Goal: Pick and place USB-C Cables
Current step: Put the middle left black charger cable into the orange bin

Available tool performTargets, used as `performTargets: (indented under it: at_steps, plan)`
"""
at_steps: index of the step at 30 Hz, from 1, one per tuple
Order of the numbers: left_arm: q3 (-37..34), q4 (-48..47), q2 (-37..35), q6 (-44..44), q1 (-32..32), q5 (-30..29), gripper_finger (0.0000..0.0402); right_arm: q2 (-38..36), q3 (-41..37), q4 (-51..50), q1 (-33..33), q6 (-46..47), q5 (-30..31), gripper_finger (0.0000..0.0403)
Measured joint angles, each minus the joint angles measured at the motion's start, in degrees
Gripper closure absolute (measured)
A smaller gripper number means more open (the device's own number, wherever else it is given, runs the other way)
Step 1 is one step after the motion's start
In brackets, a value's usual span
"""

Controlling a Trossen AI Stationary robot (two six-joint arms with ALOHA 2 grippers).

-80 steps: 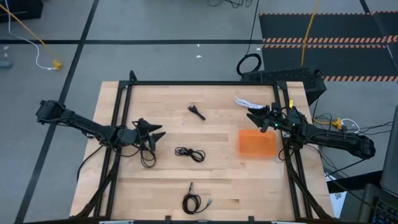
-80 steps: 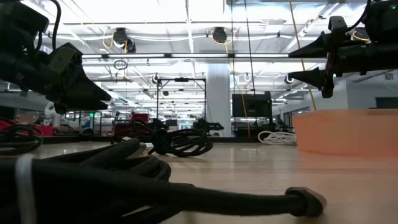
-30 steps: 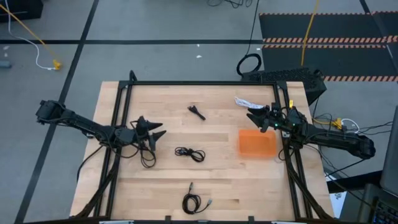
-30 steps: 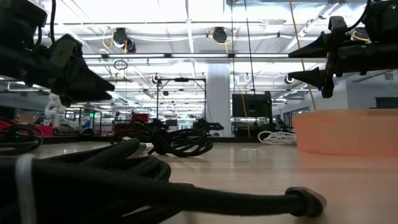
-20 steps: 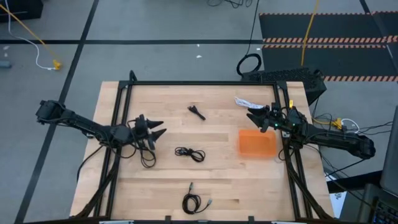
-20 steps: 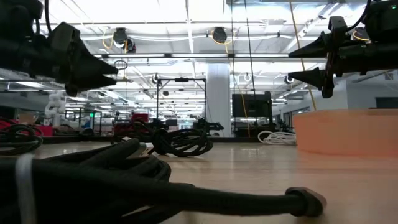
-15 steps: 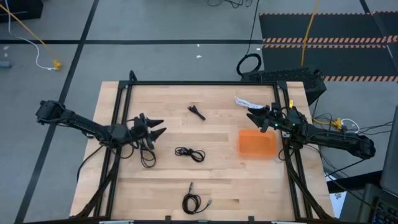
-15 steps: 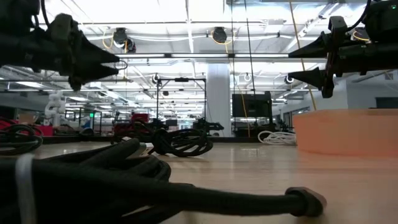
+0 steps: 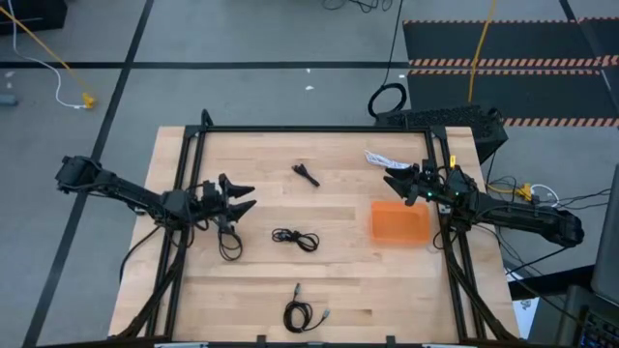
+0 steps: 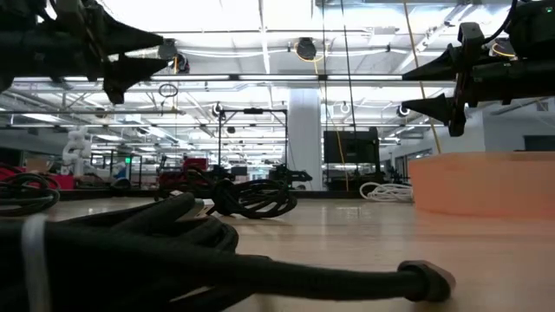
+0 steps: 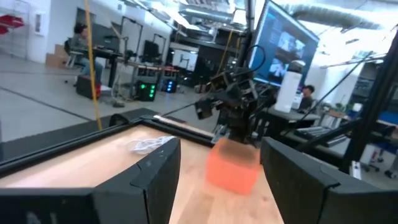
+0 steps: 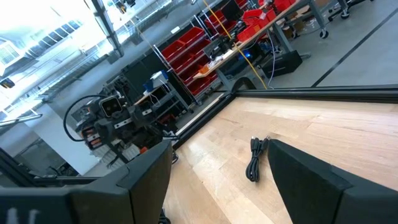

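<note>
Fingers of the left hand [image 9: 244, 197] are standing apart, gripping nothing, above the desk [image 9: 338, 290] beside a black USB-C cable [image 9: 229, 247]. Opposite, the right hand [image 9: 392, 180] is hovering with its fingers spread and empty, just beside the white cable [image 9: 379, 159] and the orange tray [image 9: 400, 222]. Three more black cables are lying at the middle [image 9: 295, 239], the far side [image 9: 307, 174] and the near edge [image 9: 301, 311].
</note>
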Motion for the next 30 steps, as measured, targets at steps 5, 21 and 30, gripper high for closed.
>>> performTargets:
  at_steps: [5,21,30]
  plan:
    - [1.41,0.33,0.0,0.04,0.0,-2.02,0.0179,0.02,0.0,0.0,-0.01,0.0,-0.02,0.0147]
    - [1.81,-0.69,-0.02,-12.82,-0.11,-3.04,0.0179,0.0,0.0,0.0,0.01,-0.02,0.0,0.0147]
    - [1.81,-1.14,-0.01,-12.97,0.01,-2.27,0.0179,0.01,0.0,0.0,0.01,-0.02,0.0,0.0147]
